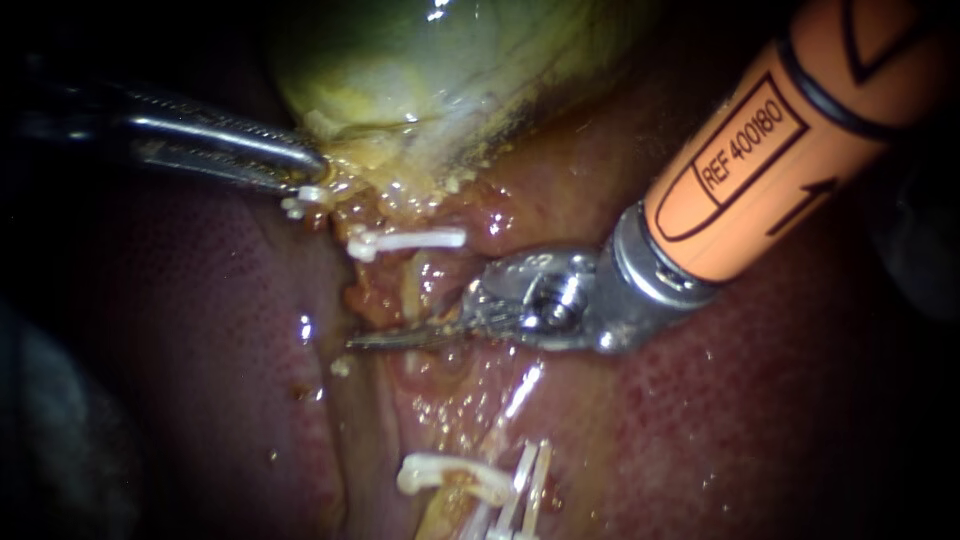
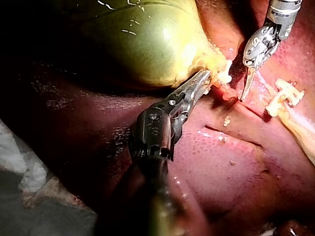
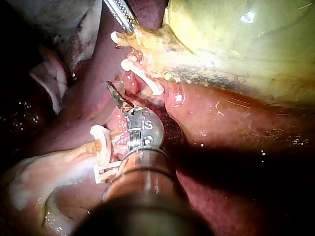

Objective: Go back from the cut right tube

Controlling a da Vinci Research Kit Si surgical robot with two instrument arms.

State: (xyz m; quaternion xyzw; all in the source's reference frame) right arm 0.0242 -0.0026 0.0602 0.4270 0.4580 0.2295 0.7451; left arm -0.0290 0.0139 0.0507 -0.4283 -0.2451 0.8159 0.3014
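My right instrument, on an orange shaft, comes in from the upper right. Its two thin blades lie together, pointing left over a raw groove in the liver. A white clip sits on a tube stump just above the blades. More white clips lie on the pale tube end below. My left instrument is shut on yellow tissue at the neck of the green gallbladder. The left wrist view shows those jaws biting the neck, with the blades just beyond. The right wrist view shows the blade tip beside a clip.
The liver surface spreads wet and red around both instruments. White gauze lies at the field's edge behind my left instrument. Pale tissue with clips sits close beside my right instrument's wrist.
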